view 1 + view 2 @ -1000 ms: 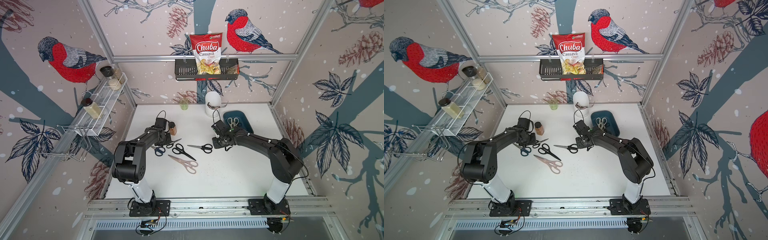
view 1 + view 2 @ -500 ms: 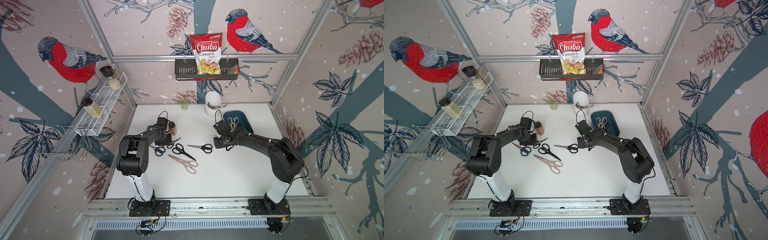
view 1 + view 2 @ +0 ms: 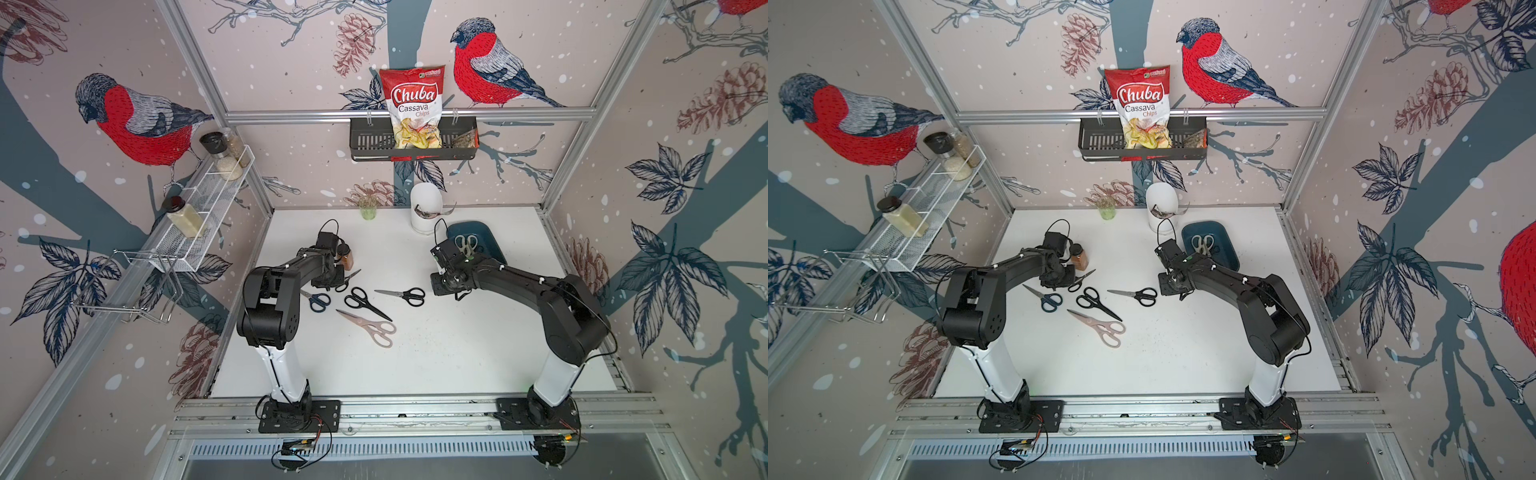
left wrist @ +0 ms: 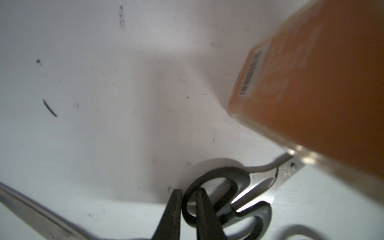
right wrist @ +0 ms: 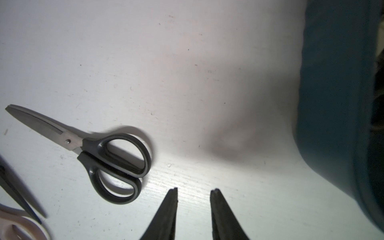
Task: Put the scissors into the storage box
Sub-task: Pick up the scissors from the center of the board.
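Observation:
Several scissors lie mid-table in both top views: a blue-handled pair (image 3: 318, 301), a black pair (image 3: 362, 300), another black pair (image 3: 405, 295) and pink-handled shears (image 3: 371, 327). My left gripper (image 4: 188, 192) is shut on the handle ring of a further black-handled pair (image 4: 239, 187), one finger inside the loop and one outside; that pair (image 3: 348, 278) lies on the table beside the spice jar. The right gripper (image 5: 194, 190) is open and empty, low over the table between the right-hand black pair (image 5: 104, 151) and the teal storage box (image 5: 332, 104). That box (image 3: 492, 247) holds a grey-handled pair (image 3: 465, 243).
An orange spice jar (image 3: 345, 258) stands right against the left gripper. A white utensil holder (image 3: 424, 208) and a small green glass (image 3: 368, 210) stand at the back. A black wire basket (image 3: 365, 143) with a chips bag hangs on the rear wall; a wire shelf (image 3: 199, 208) runs along the left wall.
The left jaws have narrowed onto the scissors' handle ring, and the left arm's elbow has swung nearer the table. The right gripper has barely moved.

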{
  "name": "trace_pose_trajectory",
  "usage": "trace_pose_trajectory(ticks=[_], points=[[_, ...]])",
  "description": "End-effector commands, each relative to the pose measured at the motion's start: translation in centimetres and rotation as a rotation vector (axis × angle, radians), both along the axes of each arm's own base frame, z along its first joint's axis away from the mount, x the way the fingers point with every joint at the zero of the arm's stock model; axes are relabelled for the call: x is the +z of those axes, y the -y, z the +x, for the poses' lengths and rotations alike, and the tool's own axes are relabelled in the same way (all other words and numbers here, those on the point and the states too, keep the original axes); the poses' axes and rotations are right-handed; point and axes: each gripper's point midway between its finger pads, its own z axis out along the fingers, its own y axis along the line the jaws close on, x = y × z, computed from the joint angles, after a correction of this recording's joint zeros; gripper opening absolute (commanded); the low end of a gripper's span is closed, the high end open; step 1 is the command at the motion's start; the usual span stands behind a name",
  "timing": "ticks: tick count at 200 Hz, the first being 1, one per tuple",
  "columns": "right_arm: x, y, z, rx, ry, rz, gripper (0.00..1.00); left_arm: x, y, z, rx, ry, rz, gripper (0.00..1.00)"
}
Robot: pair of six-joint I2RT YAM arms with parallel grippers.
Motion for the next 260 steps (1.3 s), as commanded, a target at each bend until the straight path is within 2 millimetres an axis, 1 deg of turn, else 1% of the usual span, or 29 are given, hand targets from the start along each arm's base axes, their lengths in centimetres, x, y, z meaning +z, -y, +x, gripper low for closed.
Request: trace_pose_trajectory(ticks=[1, 26, 40, 56, 80, 94, 127, 145, 179, 216, 228, 240, 260], points=[[0.6, 0.0, 0.5, -0.016, 0.023, 0.018, 0.33, -2.6, 0.6, -4.2, -0.057, -0.184, 0.002, 0.15], [0.8, 0.3, 0.7, -0.029, 0.030, 0.020, 0.33, -3.0, 1.2, -4.3, -0.074, -0.197, -0.003, 0.09], [0.9, 0.4, 0.8, -0.034, 0.032, 0.021, 0.33, -3.2, 1.6, -4.4, -0.085, -0.206, -0.016, 0.00], [1.1, 0.5, 0.9, -0.039, 0.036, 0.026, 0.33, -3.3, 2.1, -4.5, -0.098, -0.215, -0.036, 0.00], [1.5, 0.4, 1.1, -0.041, 0.045, 0.041, 0.33, -3.0, 2.9, -4.5, -0.108, -0.208, -0.071, 0.00], [2.0, 0.3, 1.3, -0.043, 0.054, 0.058, 0.33, -2.3, 3.4, -4.4, -0.108, -0.189, -0.099, 0.00], [3.0, 0.0, 1.7, -0.040, 0.073, 0.089, 0.33, -0.1, 3.6, -3.9, -0.083, -0.133, -0.143, 0.00], [3.2, 0.0, 1.7, -0.040, 0.076, 0.091, 0.33, 1.3, 3.3, -3.7, -0.061, -0.091, -0.161, 0.00], [3.1, -0.1, 1.5, -0.042, 0.066, 0.098, 0.33, 3.3, 3.0, -3.5, -0.041, -0.039, -0.163, 0.00], [3.4, -0.5, 1.4, -0.036, 0.066, 0.118, 0.33, 4.7, 2.1, -3.3, -0.015, -0.001, -0.133, 0.00], [3.8, -1.0, 1.4, -0.026, 0.069, 0.146, 0.33, 5.4, 2.0, -3.3, -0.003, 0.017, -0.134, 0.00], [4.3, -1.8, 1.2, -0.003, 0.067, 0.199, 0.33, 6.2, 2.1, -3.3, 0.008, 0.044, -0.155, 0.00], [6.2, -4.3, 0.4, 0.070, 0.063, 0.367, 0.34, 8.0, 3.1, -3.2, 0.036, 0.100, -0.237, 0.00]])
